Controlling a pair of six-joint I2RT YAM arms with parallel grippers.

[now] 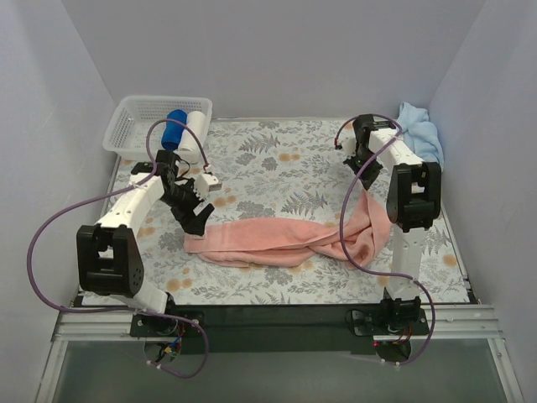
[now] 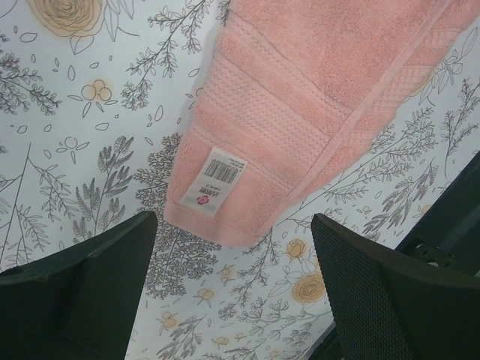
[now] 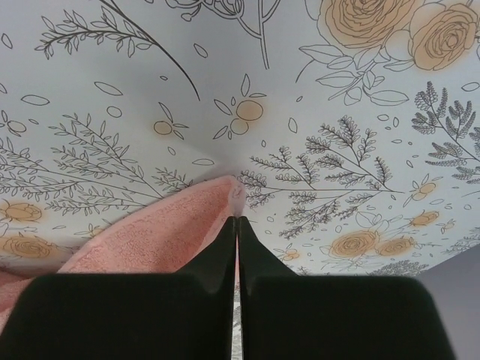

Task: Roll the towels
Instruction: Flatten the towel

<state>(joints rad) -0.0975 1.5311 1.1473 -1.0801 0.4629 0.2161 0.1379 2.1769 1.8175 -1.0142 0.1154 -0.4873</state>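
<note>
The salmon-pink towel [image 1: 268, 237] lies folded in a long strip across the flowered table cloth. Its right end is lifted off the cloth. My right gripper [image 1: 366, 172] is shut on that end's corner; in the right wrist view the fingertips [image 3: 238, 221] pinch the pink towel [image 3: 157, 240] edge just above the cloth. My left gripper [image 1: 195, 220] hangs open over the strip's left end. In the left wrist view its two fingers [image 2: 90, 292] stand wide apart, with the pink towel [image 2: 300, 112] and its white tag [image 2: 217, 180] just beyond them. The light sky-blue towel [image 1: 419, 134] lies crumpled in the back right corner.
A white mesh basket [image 1: 126, 126] at the back left holds a dark blue roll [image 1: 176, 130] and a white roll [image 1: 195, 134]. White walls enclose the table on three sides. A dark bar [image 1: 277, 315] runs along the near edge.
</note>
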